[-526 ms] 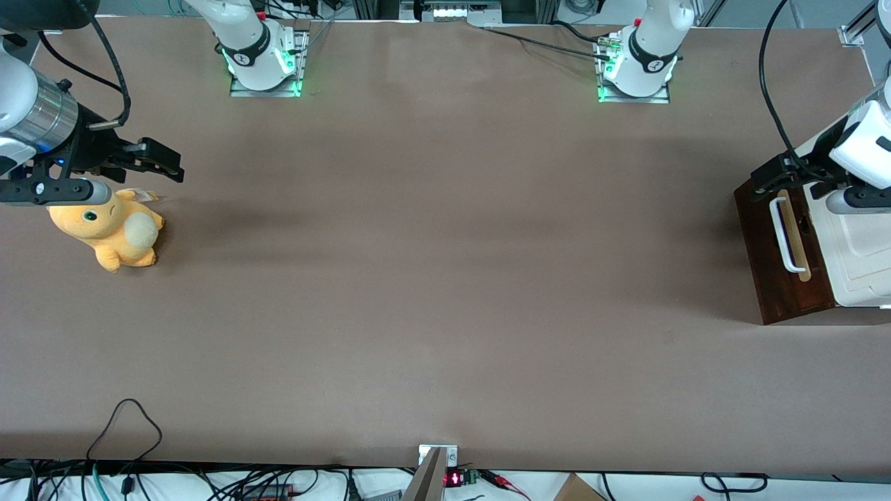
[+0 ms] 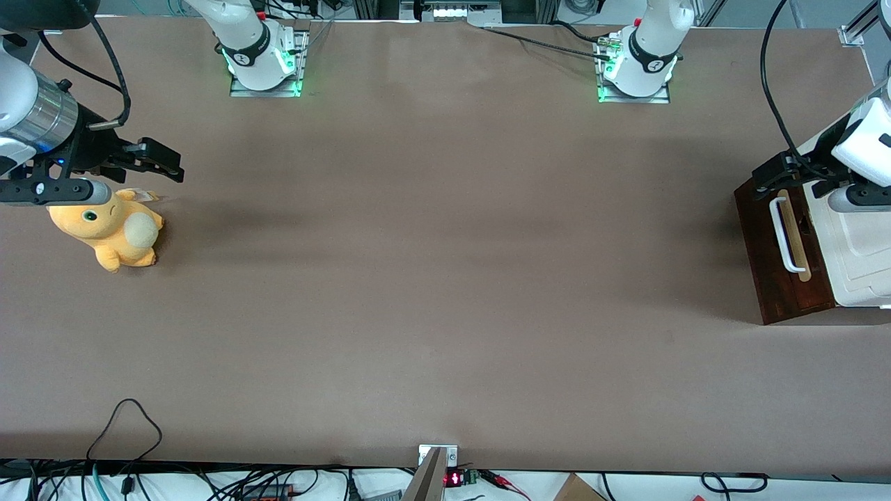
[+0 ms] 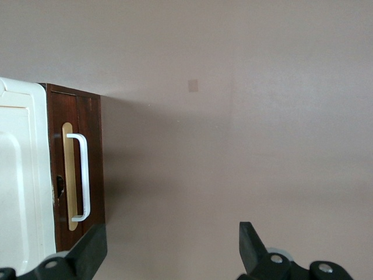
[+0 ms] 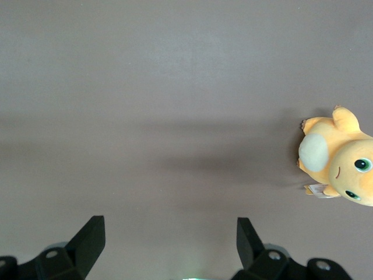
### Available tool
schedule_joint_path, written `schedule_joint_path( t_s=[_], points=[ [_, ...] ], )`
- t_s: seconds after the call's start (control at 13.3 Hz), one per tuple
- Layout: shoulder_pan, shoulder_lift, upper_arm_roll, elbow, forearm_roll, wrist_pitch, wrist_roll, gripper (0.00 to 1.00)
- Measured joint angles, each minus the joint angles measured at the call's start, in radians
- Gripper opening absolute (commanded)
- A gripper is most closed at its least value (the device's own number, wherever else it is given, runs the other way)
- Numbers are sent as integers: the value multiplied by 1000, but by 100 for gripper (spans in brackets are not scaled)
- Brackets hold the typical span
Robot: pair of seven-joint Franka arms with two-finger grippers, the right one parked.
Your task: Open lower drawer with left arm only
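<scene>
Front view shows the cabinet (image 2: pixel 863 250) at the working arm's end of the table (image 2: pixel 445 278), and everything here is placed against it. Its cream-white top faces up; the lower drawer (image 2: pixel 779 271) is the dark brown front facing the table's middle, with a white bar handle (image 2: pixel 783 233) over a tan strip. The drawer front sits flush with the cabinet body, so it is shut.

The left arm (image 2: pixel 860 149) hangs above the cabinet, and its gripper (image 2: pixel 783 174) sits above the end of the handle farther from the front camera, not touching it. In the left wrist view the two black fingertips (image 3: pixel 87 254) stand wide apart with nothing between them.

Compared with half a second ago, the arm has stayed in place, and the cabinet and drawer have not moved. I judge the approach unfinished: the spread fingers must come down to the handle before any pull.

A yellow plush toy (image 2: pixel 111 233) lies well apart, toward the parked arm's end.
</scene>
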Motion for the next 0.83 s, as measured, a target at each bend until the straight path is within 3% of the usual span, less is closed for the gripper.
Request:
schedule_joint_path(
  t_s=[0.83],
  points=[
    [0, 10, 0, -18, -18, -28, 38, 100]
  ],
)
